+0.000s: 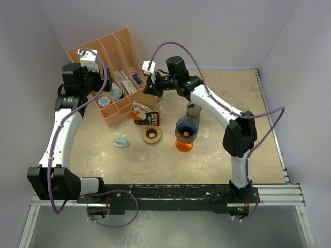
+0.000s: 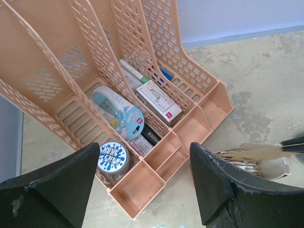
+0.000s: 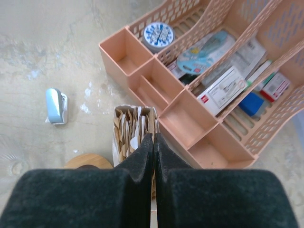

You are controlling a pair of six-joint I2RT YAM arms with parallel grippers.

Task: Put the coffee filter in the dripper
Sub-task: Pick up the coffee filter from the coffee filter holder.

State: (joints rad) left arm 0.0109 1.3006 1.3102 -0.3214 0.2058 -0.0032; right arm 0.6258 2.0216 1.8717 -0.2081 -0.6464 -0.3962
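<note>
Right gripper (image 3: 153, 137) is pinching shut over the boxed coffee filters (image 3: 129, 126), perhaps gripping one; left gripper (image 2: 145, 154) is hovering wide open above the far organizer (image 2: 202, 90).

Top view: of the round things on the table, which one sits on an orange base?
The dark blue ribbed dripper, right of the wooden ring; the ring lies flat, and the brownish cup behind has no base.

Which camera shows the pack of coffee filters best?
The right wrist view: it looks straight into the open pack of filters, showing paper edges under the shut right tool. The top view shows its labelled front, small. The left wrist view catches only a corner.
</note>
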